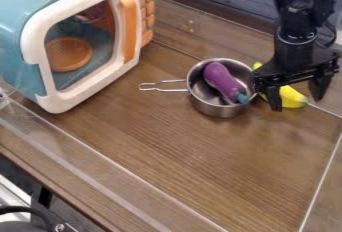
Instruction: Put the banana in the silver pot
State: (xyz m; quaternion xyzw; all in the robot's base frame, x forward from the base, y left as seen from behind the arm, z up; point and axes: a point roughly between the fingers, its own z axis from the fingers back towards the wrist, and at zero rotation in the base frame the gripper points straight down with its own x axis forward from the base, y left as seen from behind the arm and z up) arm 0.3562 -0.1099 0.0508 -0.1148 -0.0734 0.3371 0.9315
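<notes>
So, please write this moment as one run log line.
fingers: open, around banana | banana: on table, right of silver pot | pot holds: eggplant

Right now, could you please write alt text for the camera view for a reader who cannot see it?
A black robot gripper stands open over a yellow banana on a wooden table, beside a silver pot holding a purple eggplant. A teal-and-white toy microwave stands at the left.
</notes>
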